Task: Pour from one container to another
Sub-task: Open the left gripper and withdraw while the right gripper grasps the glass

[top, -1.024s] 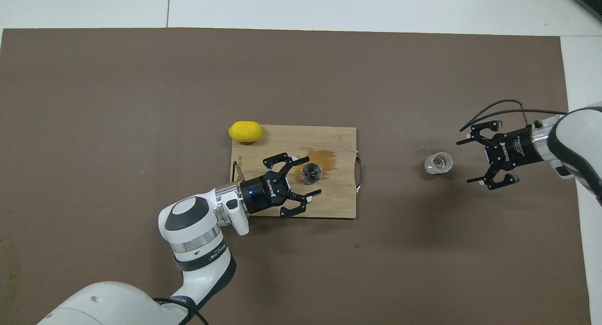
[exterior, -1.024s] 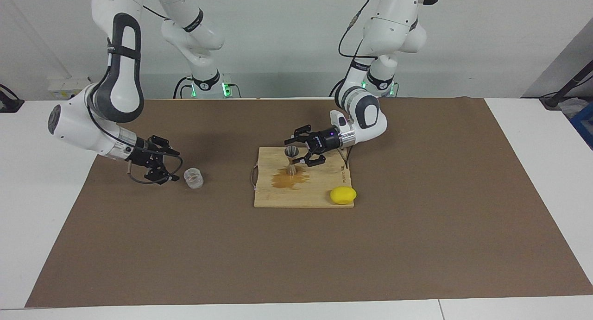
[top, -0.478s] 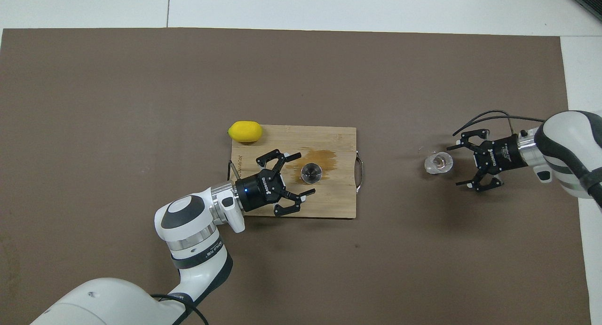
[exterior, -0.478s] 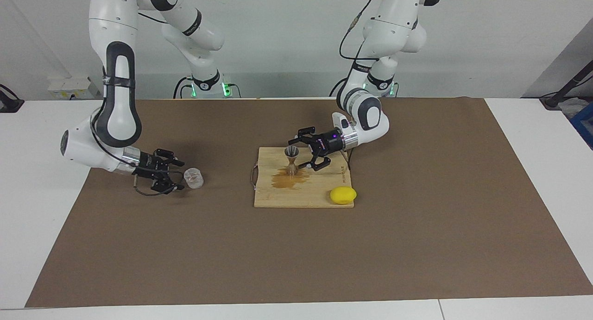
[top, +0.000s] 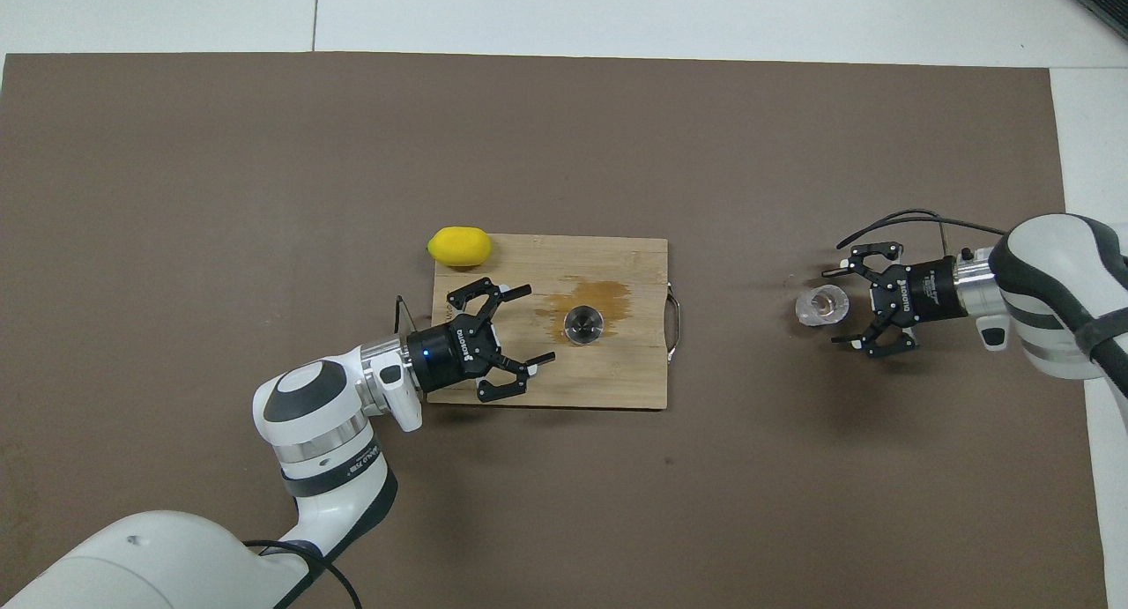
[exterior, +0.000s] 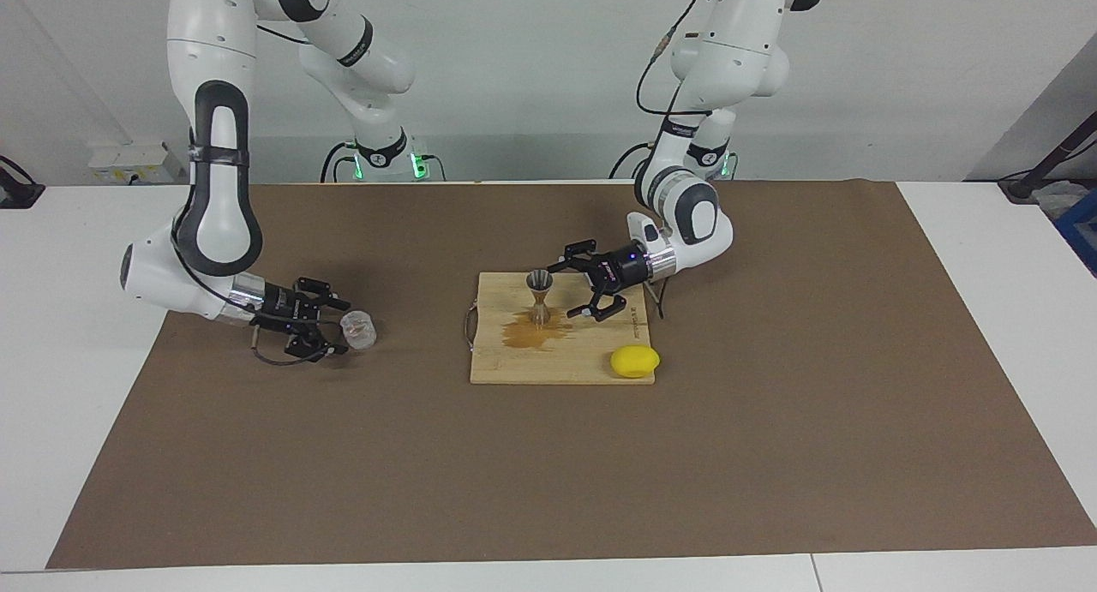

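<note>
Left tool (exterior: 569, 290) wide open beside jigger (exterior: 539, 295); right tool (exterior: 336, 325) wide open by cup (exterior: 358, 330), both empty.

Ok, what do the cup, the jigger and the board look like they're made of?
Cup: clear glass or plastic, can't tell which; you see the mat through it, and the wall looks textured.
Jigger: silvery metal, likely steel, with a grey sheen.
Board: pale wood, perhaps bamboo; grain strips show in the overhead view, plus a brown wet-looking stain around the jigger.
</note>
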Motion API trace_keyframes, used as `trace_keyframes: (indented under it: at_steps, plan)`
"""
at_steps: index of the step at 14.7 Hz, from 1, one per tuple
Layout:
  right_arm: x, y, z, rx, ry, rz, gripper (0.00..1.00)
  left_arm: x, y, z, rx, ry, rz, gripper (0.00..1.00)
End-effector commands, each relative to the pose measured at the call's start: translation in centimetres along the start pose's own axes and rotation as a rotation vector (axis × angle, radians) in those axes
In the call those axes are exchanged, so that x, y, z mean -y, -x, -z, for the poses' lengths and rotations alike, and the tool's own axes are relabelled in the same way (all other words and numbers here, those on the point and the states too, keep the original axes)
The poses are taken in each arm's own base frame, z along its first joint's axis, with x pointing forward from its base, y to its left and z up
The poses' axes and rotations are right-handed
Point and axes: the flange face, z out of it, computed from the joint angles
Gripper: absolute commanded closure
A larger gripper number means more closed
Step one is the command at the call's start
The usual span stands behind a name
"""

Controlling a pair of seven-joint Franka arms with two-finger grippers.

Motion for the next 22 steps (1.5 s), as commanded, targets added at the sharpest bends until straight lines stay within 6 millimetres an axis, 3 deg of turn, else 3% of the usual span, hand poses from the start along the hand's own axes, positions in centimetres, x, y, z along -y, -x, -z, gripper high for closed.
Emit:
trace_keyframes:
  at_steps: [1,6,11,13,14,15,16,18,22]
  plan:
    - [-0.5,0.2,-0.8,0.014,-0.036,0.004,0.00,-0.9,-0.3,2.7,-0.020,0.033,-0.023,0.00]
    - [-0.6,0.4,-1.3,0.027,-0.037,0.001,0.01,1.1,-0.5,7.6,0.030,0.118,-0.082,0.00]
    - [-0.3,1.2,-1.8,0.038,-0.032,0.008,0.15,5.0,-1.7,14.7,0.134,0.201,-0.186,0.00]
    - [-0.2,1.4,-1.7,0.044,-0.029,0.012,0.34,6.6,-2.3,17.5,0.198,0.235,-0.231,0.00]
    - [-0.1,1.6,-1.5,0.043,-0.032,0.016,0.60,7.2,-2.3,18.9,0.245,0.265,-0.254,0.00]
    - [-0.1,1.9,-1.1,0.045,-0.035,0.020,0.94,7.8,-2.6,20.2,0.279,0.289,-0.276,0.00]
    - [0.0,2.3,-0.8,0.045,-0.037,0.024,1.00,8.7,-3.2,22.0,0.315,0.300,-0.300,0.00]
    - [0.4,3.9,0.0,0.029,-0.053,0.041,1.00,10.3,-4.7,24.3,0.399,0.360,-0.365,0.00]
    - [1.4,9.8,-0.2,-0.022,-0.056,0.065,1.00,12.8,-7.5,28.4,0.515,0.416,-0.448,0.00]
